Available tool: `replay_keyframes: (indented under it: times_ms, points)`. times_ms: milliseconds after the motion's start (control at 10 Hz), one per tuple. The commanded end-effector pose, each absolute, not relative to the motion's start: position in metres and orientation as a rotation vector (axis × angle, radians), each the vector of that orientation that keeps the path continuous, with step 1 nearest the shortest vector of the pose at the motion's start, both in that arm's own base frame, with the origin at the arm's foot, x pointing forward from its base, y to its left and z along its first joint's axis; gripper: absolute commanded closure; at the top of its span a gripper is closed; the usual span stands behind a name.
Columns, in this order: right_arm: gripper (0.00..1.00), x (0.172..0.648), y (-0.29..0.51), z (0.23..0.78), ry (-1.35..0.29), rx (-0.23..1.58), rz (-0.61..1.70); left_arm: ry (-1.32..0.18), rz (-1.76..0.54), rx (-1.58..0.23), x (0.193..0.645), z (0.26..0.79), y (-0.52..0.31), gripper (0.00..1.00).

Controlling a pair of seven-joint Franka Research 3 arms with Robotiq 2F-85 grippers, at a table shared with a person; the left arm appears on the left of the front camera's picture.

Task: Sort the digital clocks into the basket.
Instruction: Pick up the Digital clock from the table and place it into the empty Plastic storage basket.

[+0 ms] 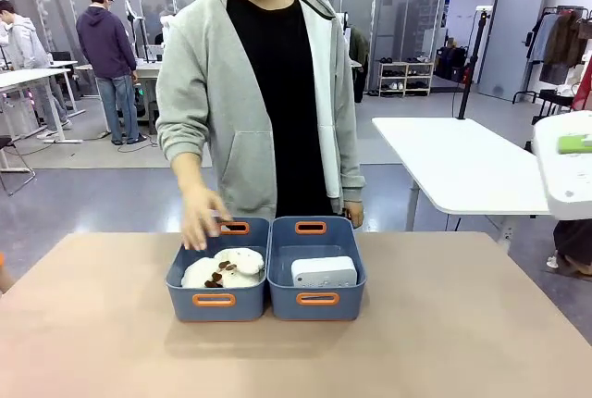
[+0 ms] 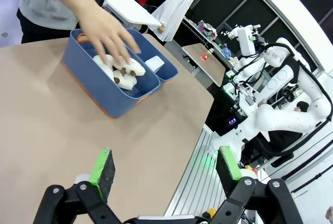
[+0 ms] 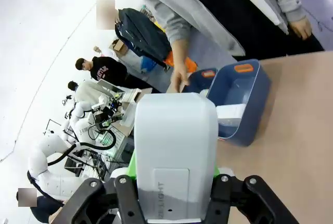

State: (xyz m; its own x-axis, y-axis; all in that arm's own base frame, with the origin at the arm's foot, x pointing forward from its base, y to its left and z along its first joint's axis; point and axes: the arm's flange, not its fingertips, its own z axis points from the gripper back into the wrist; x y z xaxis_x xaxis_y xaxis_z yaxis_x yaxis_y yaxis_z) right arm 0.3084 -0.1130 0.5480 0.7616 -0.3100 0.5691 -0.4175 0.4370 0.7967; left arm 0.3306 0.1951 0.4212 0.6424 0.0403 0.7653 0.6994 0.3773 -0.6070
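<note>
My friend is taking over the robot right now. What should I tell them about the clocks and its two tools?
Left tool: open, holding nothing, above the table.
Right tool: shut on one digital clock, short of the basket.
The other digital clock lies in the right-hand basket.
The neighbouring bin holds plush toys; the person's hand is over it.
Done: one clock in.
Left: carry the held clock to the same basket, set it beside the other, and let go.
</note>
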Motion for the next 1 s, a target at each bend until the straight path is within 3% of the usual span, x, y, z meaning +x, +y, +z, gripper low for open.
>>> replay_keyframes:
  times_ms: [0, 200, 400, 500, 900]
  points:
    - [1.00, 0.371, -0.044, 0.542, -0.637, 1.082, 0.144, -0.800, -0.474, -1.124, 0.331, 0.424, 0.194, 0.00]
    - [1.00, 0.419, 0.021, 0.524, -0.571, 1.015, 0.155, -0.800, -0.474, -1.124, 0.331, 0.424, 0.194, 0.00]
    - [1.00, 0.470, 0.088, 0.488, -0.691, 0.838, 0.118, -0.800, -0.474, -1.124, 0.331, 0.424, 0.194, 0.00]
    - [1.00, 0.486, 0.117, 0.468, -0.677, 0.829, 0.109, -0.800, -0.474, -1.124, 0.331, 0.424, 0.194, 0.00]
    - [1.00, 0.499, 0.172, 0.419, -0.617, 0.745, 0.130, -0.800, -0.474, -1.124, 0.331, 0.424, 0.194, 0.00]
